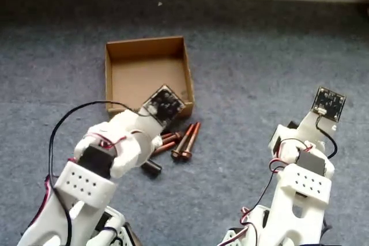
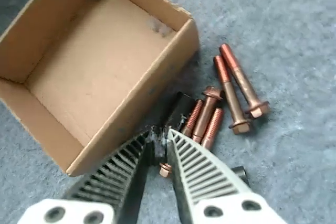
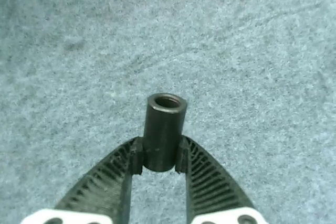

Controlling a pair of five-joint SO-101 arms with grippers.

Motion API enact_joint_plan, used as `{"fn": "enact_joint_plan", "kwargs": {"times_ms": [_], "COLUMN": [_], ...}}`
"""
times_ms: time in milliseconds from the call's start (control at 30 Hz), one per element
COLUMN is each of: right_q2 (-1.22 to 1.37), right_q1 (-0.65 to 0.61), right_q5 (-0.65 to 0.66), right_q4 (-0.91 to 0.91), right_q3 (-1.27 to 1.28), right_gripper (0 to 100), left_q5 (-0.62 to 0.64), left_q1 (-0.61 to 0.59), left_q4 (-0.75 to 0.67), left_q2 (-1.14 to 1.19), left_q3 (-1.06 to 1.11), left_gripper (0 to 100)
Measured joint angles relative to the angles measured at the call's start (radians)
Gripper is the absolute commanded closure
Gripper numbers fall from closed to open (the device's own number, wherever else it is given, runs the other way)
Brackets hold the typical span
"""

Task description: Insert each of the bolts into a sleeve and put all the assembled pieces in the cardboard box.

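From above, the cardboard box (image 1: 146,43) sits on the grey carpet (image 1: 259,56), and no pieces are in it yet. The bolts (image 1: 185,139) lie in a little heap just beside its near corner. A spare sleeve (image 1: 151,168) lies near them. The left arm hangs over the heap, and the right arm is well apart from it.

In the left wrist view, the left gripper (image 2: 160,135) points down at the heap, close to the box wall. There is just a thin gap between its fingers, and nothing is in it.

In the right wrist view, the right gripper (image 3: 159,156) squeezes a black sleeve (image 3: 165,121) near one end, over the carpet. The hole at the other end shows.

The job now looks like picking up one bolt. The left fingers should open wider first. A bolt at the outside of the heap is easiest. Grab it near the head, so the thin end sticks out. Then line it up straight with the hole.
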Motion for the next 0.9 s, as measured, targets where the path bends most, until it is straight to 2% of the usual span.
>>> {"fn": "enact_joint_plan", "kwargs": {"times_ms": [200, 433, 900], "right_q2": [0.0, 0.0, 0.0], "right_q1": [0.0, -0.017, -0.021], "right_q5": [0.0, 0.0, 0.0], "right_q4": [0.0, 0.0, 0.0], "right_q3": [0.0, 0.0, 0.0], "right_gripper": [99.2, 99.2, 99.2], "left_q5": [-0.068, -0.071, -0.071], "left_q1": [0.083, 0.084, 0.089], "left_q4": [0.06, 0.064, 0.068], "left_q2": [0.373, 0.727, 1.201], "left_q3": [-0.232, -0.374, -0.624], "left_gripper": [83, 85, 87]}}
